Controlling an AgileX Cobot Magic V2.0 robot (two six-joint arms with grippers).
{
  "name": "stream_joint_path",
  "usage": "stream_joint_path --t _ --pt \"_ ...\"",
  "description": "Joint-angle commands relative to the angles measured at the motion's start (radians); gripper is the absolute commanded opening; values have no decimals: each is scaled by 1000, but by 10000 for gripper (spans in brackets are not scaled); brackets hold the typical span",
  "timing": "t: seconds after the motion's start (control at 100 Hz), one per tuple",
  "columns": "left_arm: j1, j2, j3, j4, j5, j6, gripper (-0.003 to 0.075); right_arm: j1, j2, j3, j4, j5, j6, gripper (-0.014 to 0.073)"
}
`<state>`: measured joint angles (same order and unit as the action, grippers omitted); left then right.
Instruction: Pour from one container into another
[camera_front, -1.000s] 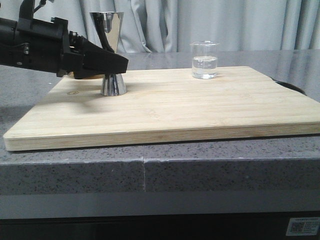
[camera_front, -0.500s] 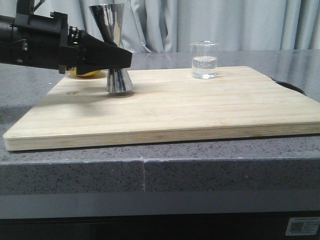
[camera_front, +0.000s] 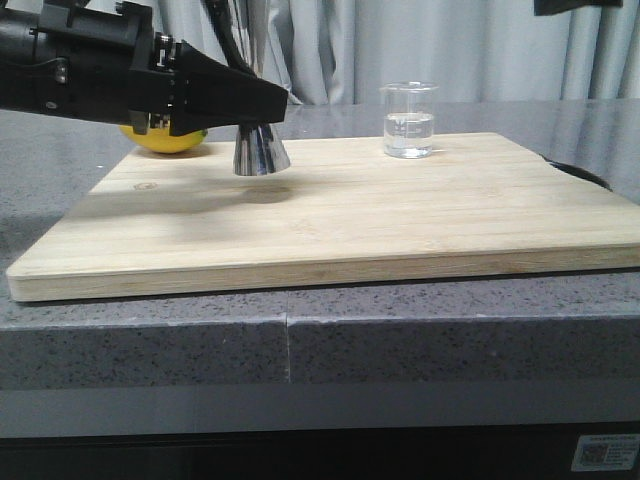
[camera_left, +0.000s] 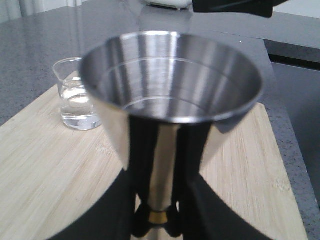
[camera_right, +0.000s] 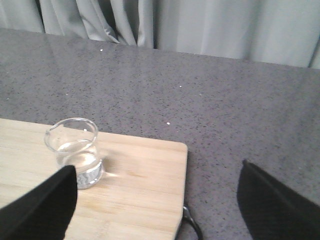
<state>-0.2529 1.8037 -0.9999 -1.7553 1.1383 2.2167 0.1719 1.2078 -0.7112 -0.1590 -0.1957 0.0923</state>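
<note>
The left tool (camera_front: 262, 103) is gripping the steel jigger (camera_front: 260, 150) at its narrow waist, with its jaws closed on the gold band, as the left wrist view is showing. In the front view the jigger is hanging upright, clear of the wooden cutting board (camera_front: 400, 215), with its shadow lying on the board below its lower cone. The upper cup of the jigger (camera_left: 172, 95) is facing the left wrist camera with its mouth open and its interior looking dry. A yellow lemon (camera_front: 165, 139) is sitting behind the left tool, near the far left corner of the board. The board is resting on the grey speckled table (camera_front: 420, 335).

The glass beaker (camera_front: 409, 120) is standing upright on the far part of the board, well apart from the jigger and to its right. It is holding clear liquid in its lower part, and its pouring lip is showing in the right wrist view (camera_right: 74, 150).

The right tool (camera_right: 155, 210) is hovering above the beaker side of the board with its fingers (camera_right: 42, 207) spread wide, and it is holding nothing.
</note>
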Motion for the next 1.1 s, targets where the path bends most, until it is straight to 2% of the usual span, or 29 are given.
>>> stream_joint_path --t 0.0,0.24,0.4,0.82,1.09 --pt "-10 -55 -28 -58 69 -26 -12 8 -8 23 -11 -187 -3 584" --pt "-22 -55 -55 -4 63 -65 -12 17 47 136 -25 -420 21 584" --pt "-32 -55 -112 38 57 -119 -12 17 125 139 -88 -520 92 584" --pt "-32 -55 -133 45 57 -121 -12 17 340 139 -154 -799 139 584" --pt "-32 -55 -133 45 57 -121 -12 17 426 101 -197 -849 145 584"
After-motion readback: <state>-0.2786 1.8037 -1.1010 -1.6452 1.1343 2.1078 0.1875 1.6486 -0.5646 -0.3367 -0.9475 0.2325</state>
